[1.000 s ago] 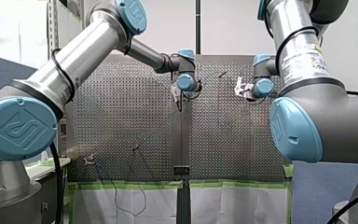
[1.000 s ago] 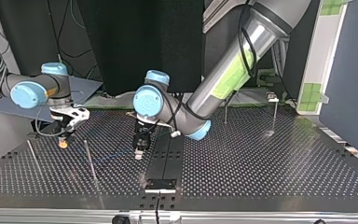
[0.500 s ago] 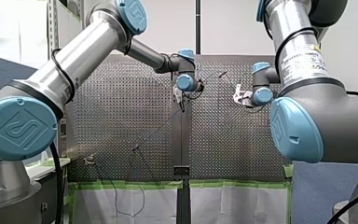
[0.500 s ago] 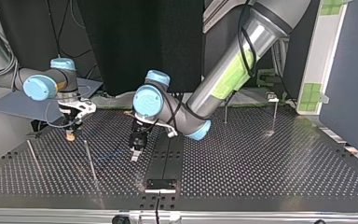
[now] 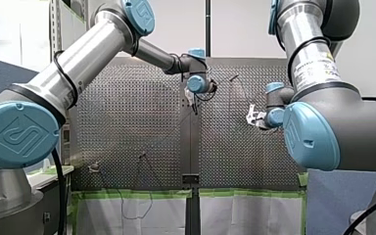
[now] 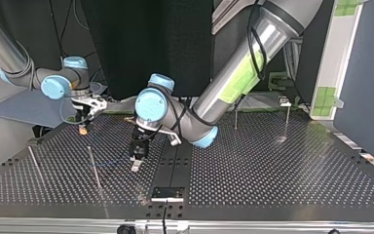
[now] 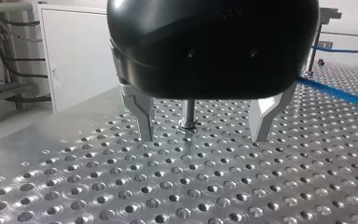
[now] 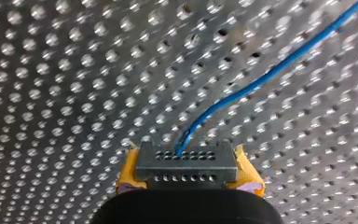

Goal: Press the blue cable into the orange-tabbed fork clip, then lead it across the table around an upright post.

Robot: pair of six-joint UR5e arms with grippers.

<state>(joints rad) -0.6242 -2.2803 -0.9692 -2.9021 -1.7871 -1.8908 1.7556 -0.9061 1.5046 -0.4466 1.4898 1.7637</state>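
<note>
gripping blue cable (image 8: 261, 77), right gripper (image 6: 83, 127) hangs (near table's (image 6: 272, 195) edge).

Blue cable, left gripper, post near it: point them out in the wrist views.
blue cable (image 8: 261, 78): right wrist view, middle of its visible run.
left gripper (image 7: 203, 137): left wrist view, midway between its open fingertips.
post (image 7: 188, 111): left wrist view, its shaft just above the base.

thin post (image 6: 93, 168) and blue cable (image 7: 335, 92) stand beside my left claw (image 6: 135, 166); bare table (image 6: 272, 175) at top view's right.
</note>
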